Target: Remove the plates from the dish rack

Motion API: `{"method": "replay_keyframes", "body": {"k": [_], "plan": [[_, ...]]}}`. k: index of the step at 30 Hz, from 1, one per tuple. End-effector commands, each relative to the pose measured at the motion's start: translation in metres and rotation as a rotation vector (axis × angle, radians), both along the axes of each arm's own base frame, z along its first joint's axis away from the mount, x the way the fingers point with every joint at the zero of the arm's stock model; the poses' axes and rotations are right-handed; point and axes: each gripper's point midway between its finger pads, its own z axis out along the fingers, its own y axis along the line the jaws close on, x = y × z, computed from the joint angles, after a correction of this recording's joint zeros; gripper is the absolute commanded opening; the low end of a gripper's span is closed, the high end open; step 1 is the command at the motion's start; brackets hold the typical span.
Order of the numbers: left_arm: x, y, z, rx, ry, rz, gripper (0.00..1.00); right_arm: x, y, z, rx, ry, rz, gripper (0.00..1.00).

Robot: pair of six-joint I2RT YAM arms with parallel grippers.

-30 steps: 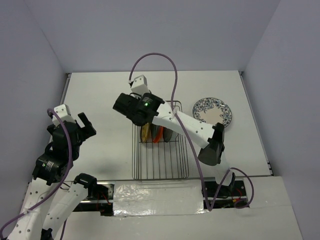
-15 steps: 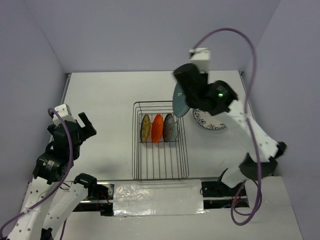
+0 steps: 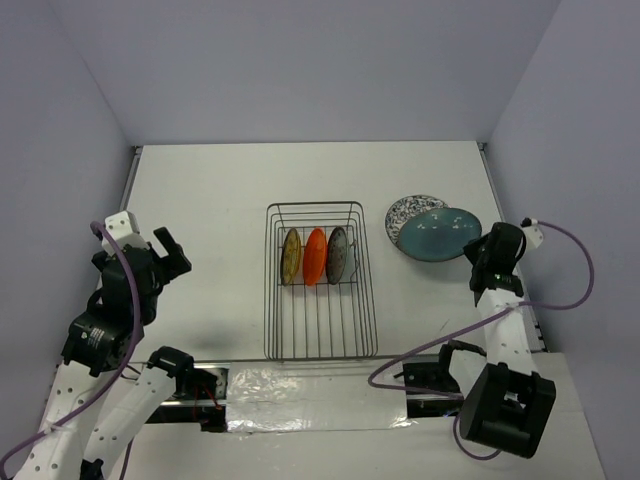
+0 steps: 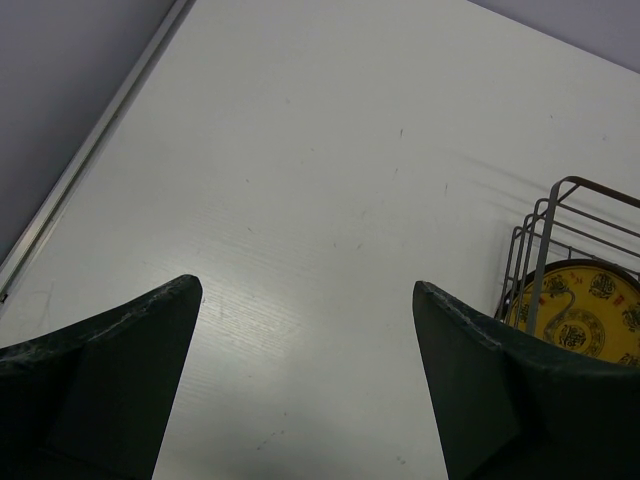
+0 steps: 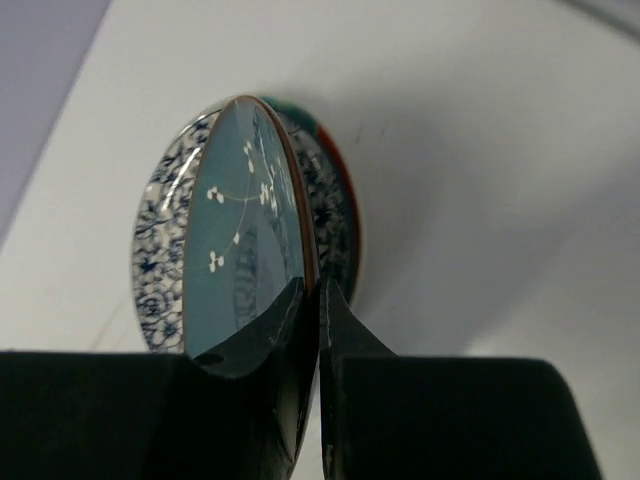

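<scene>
three plates (image 3: 315, 256) in rack (image 3: 316, 204) | top plate (image 3: 437, 234) on lower plate (image 3: 405, 212), right

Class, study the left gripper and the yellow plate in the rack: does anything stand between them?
No loose object does. Bare table lies between the open left gripper and the dish rack. Only the rack's own wire side stands in front of the yellow plate.

The left arm is folded at the near left, and its left end effector (image 3: 172, 252) has its fingers spread wide. The right arm stands upright at the right edge with its wrist bent left. The right end effector (image 3: 476, 255) is pinched onto the rim of the teal plate (image 3: 437, 233).
</scene>
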Motion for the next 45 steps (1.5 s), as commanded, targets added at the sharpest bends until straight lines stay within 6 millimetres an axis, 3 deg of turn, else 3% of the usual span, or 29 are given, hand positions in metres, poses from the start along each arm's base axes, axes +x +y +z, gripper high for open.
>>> {"method": "replay_keyframes", "body": {"k": [1, 8, 15, 20, 22, 23, 24, 28, 30, 31, 32, 34, 36, 37, 44, 45], "plan": [[0.003, -0.001, 0.007, -0.005, -0.035, 0.0, 0.99, 0.048, 0.023, 0.116, 0.064, -0.597, 0.179, 0.0], [0.006, -0.004, 0.005, 0.0, -0.022, -0.012, 0.99, 0.048, 0.017, 0.058, 0.123, -0.517, 0.132, 0.0], [0.006, -0.004, 0.005, 0.0, -0.022, -0.013, 1.0, 0.038, 0.0, -0.005, 0.212, -0.35, -0.035, 0.11], [0.008, -0.005, 0.003, 0.003, -0.013, -0.016, 1.0, 0.039, -0.002, -0.022, 0.222, -0.321, -0.049, 0.24], [0.008, -0.005, 0.003, 0.003, -0.011, -0.018, 1.0, 0.041, 0.003, -0.025, 0.237, -0.307, -0.024, 0.37], [0.008, -0.005, 0.003, 0.003, -0.011, -0.018, 1.0, 0.042, 0.005, -0.03, 0.247, -0.291, -0.015, 0.55], [0.008, -0.005, 0.003, 0.003, -0.011, -0.018, 0.99, 0.043, 0.008, -0.032, 0.258, -0.28, 0.001, 0.6], [0.008, -0.005, 0.003, 0.005, -0.011, -0.017, 1.0, 0.04, 0.016, -0.052, 0.296, -0.217, 0.025, 0.67], [0.008, -0.006, 0.004, 0.002, -0.016, -0.022, 1.0, 0.041, 0.011, -0.052, 0.276, -0.17, 0.008, 0.69], [0.009, -0.006, 0.004, 0.003, -0.014, -0.022, 1.0, 0.029, 0.013, -0.07, 0.287, -0.063, -0.015, 0.7], [0.009, -0.006, 0.003, 0.004, -0.011, -0.022, 1.0, 0.032, 0.017, -0.065, 0.251, -0.033, 0.011, 0.72], [0.01, -0.007, 0.002, 0.006, -0.004, -0.022, 1.0, 0.02, 0.016, -0.077, 0.2, 0.084, -0.008, 0.82], [0.011, -0.007, -0.001, 0.01, 0.008, -0.02, 1.0, 0.018, 0.02, -0.077, 0.183, 0.14, 0.005, 0.83], [0.011, -0.007, -0.001, 0.011, 0.011, -0.018, 1.0, 0.017, 0.022, -0.078, 0.18, 0.154, 0.026, 0.97], [0.011, -0.005, -0.001, 0.011, 0.013, -0.005, 1.0, 0.019, 0.049, -0.084, 0.234, 0.289, 0.188, 1.0], [0.011, -0.004, -0.002, 0.01, 0.015, -0.002, 1.0, 0.012, 0.052, -0.087, 0.246, 0.324, 0.194, 1.0]]}}
